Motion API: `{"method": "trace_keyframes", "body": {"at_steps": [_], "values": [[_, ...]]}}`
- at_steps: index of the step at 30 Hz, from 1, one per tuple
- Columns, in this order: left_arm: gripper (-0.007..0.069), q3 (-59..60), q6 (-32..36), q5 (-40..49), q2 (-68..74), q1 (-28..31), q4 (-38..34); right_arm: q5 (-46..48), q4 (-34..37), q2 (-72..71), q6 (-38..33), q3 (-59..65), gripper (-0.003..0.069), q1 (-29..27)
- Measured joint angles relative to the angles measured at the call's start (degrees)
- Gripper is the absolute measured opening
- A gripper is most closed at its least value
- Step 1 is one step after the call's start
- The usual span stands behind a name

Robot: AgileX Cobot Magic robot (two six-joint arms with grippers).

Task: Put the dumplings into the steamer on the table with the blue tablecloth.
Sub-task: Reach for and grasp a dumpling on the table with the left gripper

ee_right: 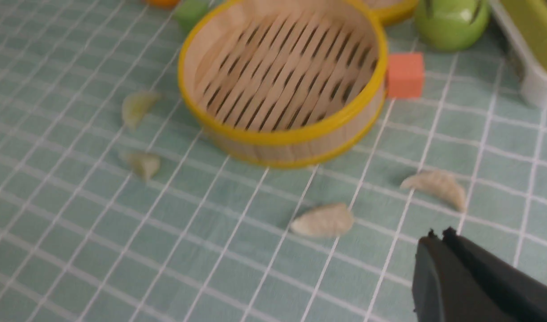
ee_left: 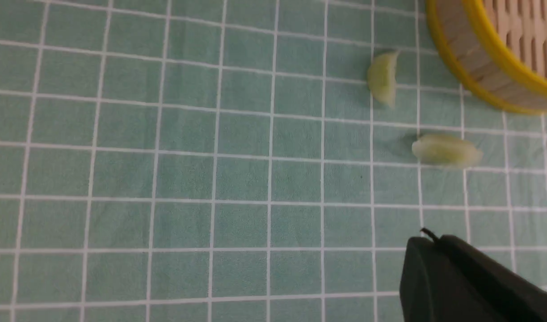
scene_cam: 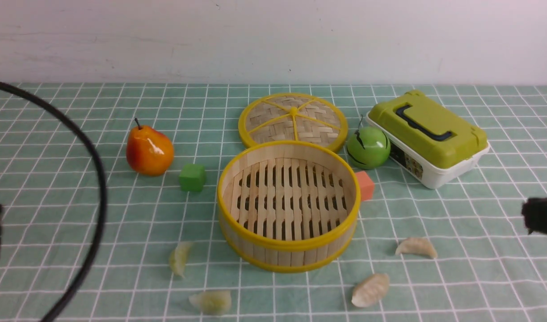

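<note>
Nearest pale-green crescent dumpling (scene_cam: 210, 302) lies crosswise at 7 o'clock of yellow-rimmed bamboo steamer (scene_cam: 288, 250), nearer left hand (ee_left: 432, 239), pinched closed, empty.

Matte black tapered fingers (ee_right: 429, 278), jagged edges, thick black curved cable (scene_cam: 102, 192)
</note>
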Motion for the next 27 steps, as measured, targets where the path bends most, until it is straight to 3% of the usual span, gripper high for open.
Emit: {"method": "trace_keyframes", "body": {"at_steps": [4,7,9,13,14,15,19,23,27], "values": [[-0.0013,-0.66,-4.42,-1.25,8.16,-9.30,5.78,5.36,-5.51,5.39,1.06,-1.41,-0.0017,6.82],[0.0041,-1.52,-8.76,-4.46,16.78,-14.66,9.53,8.14,-8.65,8.83,2.96,-1.45,-0.0015,11.88],[0.0107,-2.08,-10.05,-7.36,20.86,-15.56,9.18,8.79,-9.31,9.53,3.28,-1.45,-0.0015,13.37],[0.0340,-3.71,-10.13,-15.07,29.69,-15.94,6.57,8.88,-9.49,9.66,3.40,-1.73,-0.0013,14.35],[0.0351,-3.79,-10.13,-15.07,29.69,-15.94,6.61,8.81,-9.49,9.66,3.40,-1.73,-0.0013,14.35],[0.0449,-4.40,-9.96,-18.17,33.36,-15.98,6.16,8.44,-9.49,9.66,3.40,-1.76,-0.0011,14.35],[0.0578,-6.30,-9.88,-22.94,41.23,-15.98,7.49,7.16,-9.54,9.66,3.45,-1.76,-0.0010,14.35],[0.0589,-8.68,-9.94,-24.95,48.14,-15.98,8.39,6.79,-9.54,9.66,3.45,-1.76,-0.0008,14.35],[0.0517,-10.78,-10.06,-26.10,53.70,-15.98,8.53,6.79,-9.85,9.66,3.45,-1.76,-0.0003,14.35]]}}
